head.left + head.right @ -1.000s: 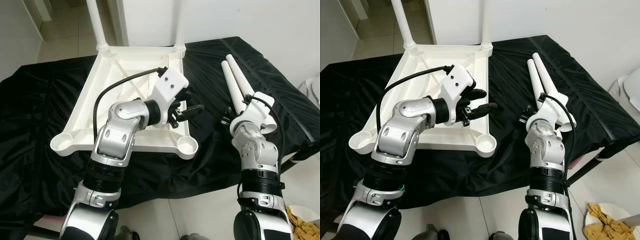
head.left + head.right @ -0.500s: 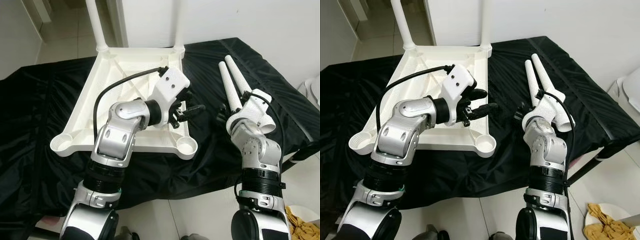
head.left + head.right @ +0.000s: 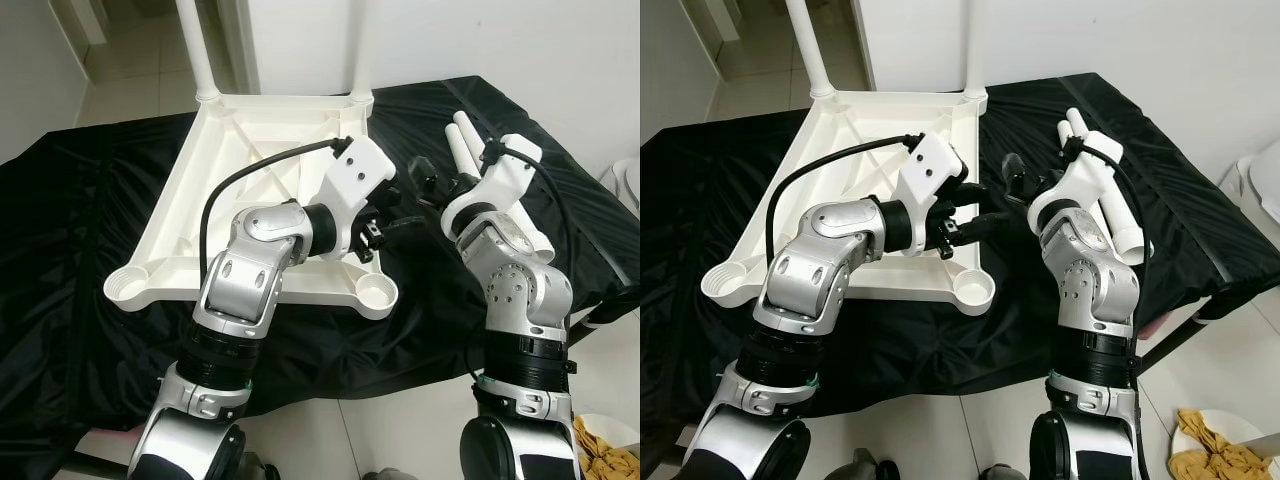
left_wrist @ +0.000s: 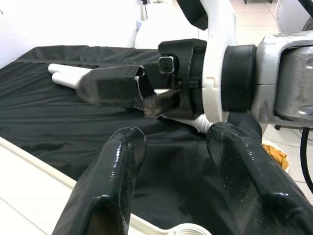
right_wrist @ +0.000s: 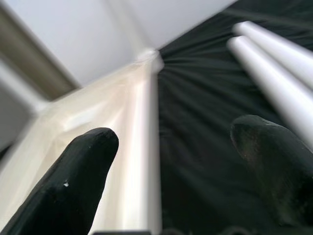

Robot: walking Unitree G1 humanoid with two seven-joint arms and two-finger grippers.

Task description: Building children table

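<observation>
Up close — right end effector (image 4: 128,93) agape.

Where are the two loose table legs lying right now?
In the head views the two loose table legs lie side by side on the black cloth, to the robot's right of the upturned white tabletop, partly behind the right gripper.
</observation>
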